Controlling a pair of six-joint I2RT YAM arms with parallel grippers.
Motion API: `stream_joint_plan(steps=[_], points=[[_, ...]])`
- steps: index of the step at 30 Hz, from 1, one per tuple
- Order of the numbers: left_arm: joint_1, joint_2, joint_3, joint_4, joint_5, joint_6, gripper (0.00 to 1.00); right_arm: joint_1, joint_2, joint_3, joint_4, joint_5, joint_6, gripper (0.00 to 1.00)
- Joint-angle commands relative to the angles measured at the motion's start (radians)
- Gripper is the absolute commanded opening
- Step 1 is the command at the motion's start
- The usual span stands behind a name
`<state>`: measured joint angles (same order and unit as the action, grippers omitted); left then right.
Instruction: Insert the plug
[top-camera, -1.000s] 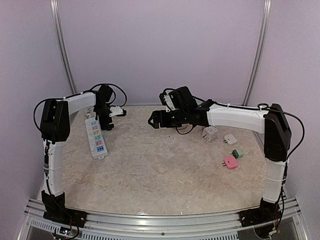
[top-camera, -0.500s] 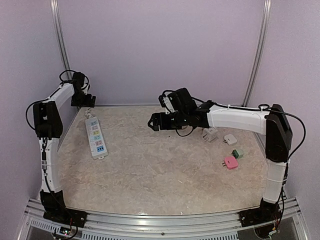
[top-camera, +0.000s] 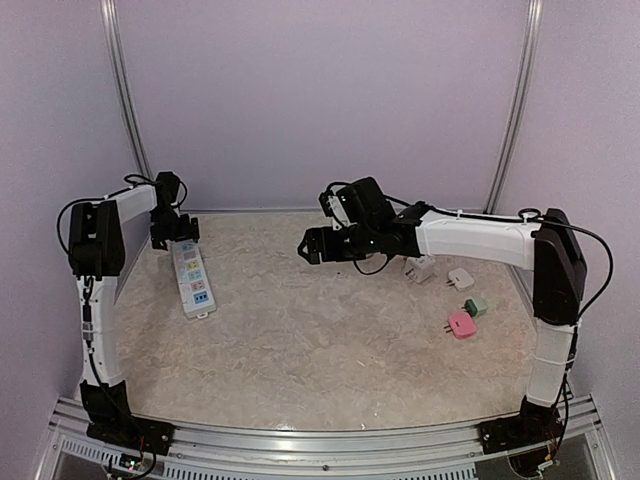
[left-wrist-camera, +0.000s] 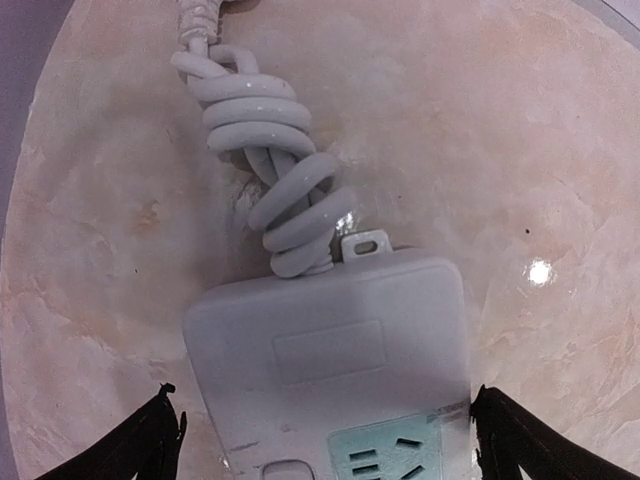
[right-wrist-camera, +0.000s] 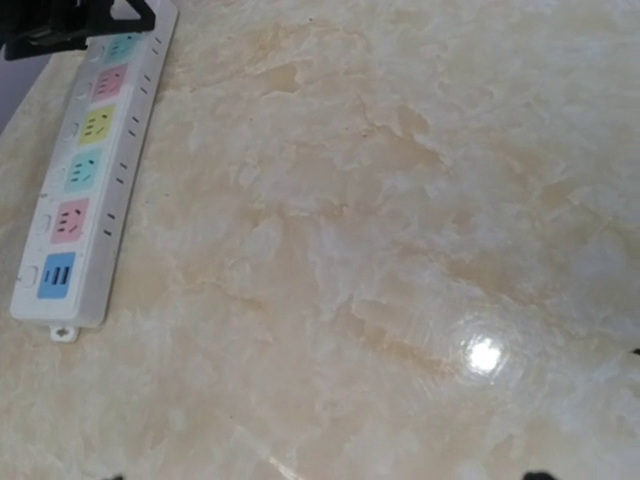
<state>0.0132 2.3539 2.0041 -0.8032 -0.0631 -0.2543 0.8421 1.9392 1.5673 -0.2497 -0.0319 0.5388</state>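
Well, your pink plug (top-camera: 461, 325) lies well right of the strip (top-camera: 190, 275), untouched: likely light, hard, slick. Pinch its flat sides, prongs free. Your right gripper (top-camera: 310, 243) hangs open, empty, between them; your left gripper (top-camera: 172, 232) gapes astride the strip's cord (left-wrist-camera: 265, 150) end.

The tabletop (right-wrist-camera: 380, 200) looks like polished beige marble, glossy enough to show a bright glare spot. The power strip (left-wrist-camera: 320, 340) is smooth matt white plastic; its coiled cord (left-wrist-camera: 262, 150) has a slight rubbery sheen.
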Motion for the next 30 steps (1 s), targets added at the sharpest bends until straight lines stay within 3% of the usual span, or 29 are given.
stream_joint_plan(steps=[1,12,18,24,27,30], points=[[-0.048,-0.060,-0.050,0.004,0.014,-0.054,0.99,0.014,-0.042,-0.016,-0.026,0.019,-0.011,0.84],[-0.103,-0.078,-0.151,0.013,0.000,-0.060,0.98,0.016,-0.064,-0.039,-0.022,0.024,-0.010,0.85],[-0.154,-0.139,-0.304,0.064,0.030,0.051,0.79,0.016,-0.094,-0.067,-0.019,0.047,-0.010,0.85],[-0.186,-0.227,-0.491,0.061,0.104,0.128,0.73,0.021,-0.118,-0.095,-0.009,0.048,0.002,0.85],[-0.219,-0.277,-0.573,0.049,0.144,0.239,0.70,0.033,-0.117,-0.101,-0.024,0.044,0.002,0.85],[-0.307,-0.335,-0.678,0.045,0.145,0.443,0.71,0.044,-0.118,-0.111,-0.046,0.045,0.001,0.85]])
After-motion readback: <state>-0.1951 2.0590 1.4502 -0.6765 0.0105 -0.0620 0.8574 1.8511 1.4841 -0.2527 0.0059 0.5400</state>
